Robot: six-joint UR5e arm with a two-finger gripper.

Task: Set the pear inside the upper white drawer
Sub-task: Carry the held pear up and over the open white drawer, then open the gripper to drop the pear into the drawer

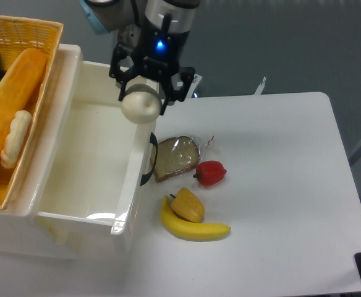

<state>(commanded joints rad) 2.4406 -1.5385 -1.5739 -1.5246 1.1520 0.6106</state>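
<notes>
Jaws: the gripper (141, 102) pinches the pear (140, 106).
Pear: up in the air, over the right wall of the upper white drawer (69, 204).
Surface (279, 185): banana (194, 226), red pepper (211, 172).

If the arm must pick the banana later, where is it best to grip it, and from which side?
Probably at the middle of the banana, coming from above. It lies flat on the table, curving left to right, so fingers should close across its narrow width. The yellow pepper touches its upper left part, so grip slightly right of it.
</notes>
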